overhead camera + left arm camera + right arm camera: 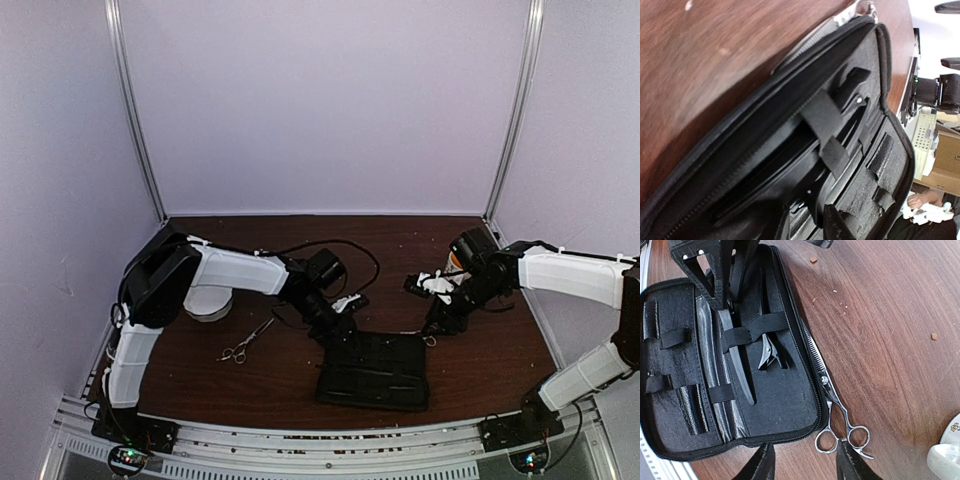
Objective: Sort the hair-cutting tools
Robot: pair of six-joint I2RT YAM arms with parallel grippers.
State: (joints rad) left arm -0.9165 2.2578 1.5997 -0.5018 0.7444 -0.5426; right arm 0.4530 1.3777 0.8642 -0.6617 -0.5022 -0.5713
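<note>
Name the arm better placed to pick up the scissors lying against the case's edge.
Right. The right fingers, open, hover beside the ring handles of those scissors; the left fingers are over the case, farther from the handles.

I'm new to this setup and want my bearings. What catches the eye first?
The open black zip case at the table's near centre, with a slim black piece and a clip under its straps. One pair of silver scissors lies beside the case's edge; a second pair lies left of it.

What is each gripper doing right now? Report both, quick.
Left gripper: over the open case, at a black piece; grip cannot be told.
Right gripper: open, empty, near the silver scissors.
</note>
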